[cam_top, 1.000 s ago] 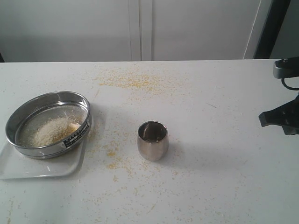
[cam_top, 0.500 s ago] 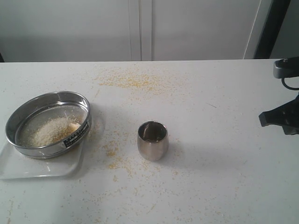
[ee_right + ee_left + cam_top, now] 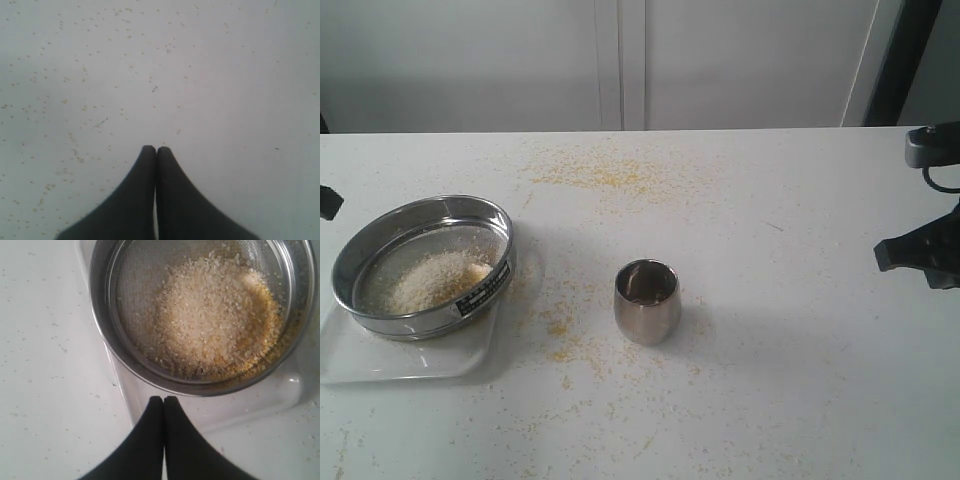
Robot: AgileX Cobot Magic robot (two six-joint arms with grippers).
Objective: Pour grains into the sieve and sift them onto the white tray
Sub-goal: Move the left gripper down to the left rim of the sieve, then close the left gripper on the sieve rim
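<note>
On the left side of the table (image 3: pixel 800 400) I see the sieve (image 3: pixel 420 262) sitting on the white tray (image 3: pixel 380 360), with the grains (image 3: pixel 430 280) heaped on its mesh. My left gripper (image 3: pixel 163 401) hangs near the tray's edge, fingers pressed together, holding nothing. My right gripper (image 3: pixel 156 150) is likewise closed and empty, well right of the steel cup (image 3: pixel 647 300), over tabletop dotted with yellow specks (image 3: pixel 600 175)
</note>
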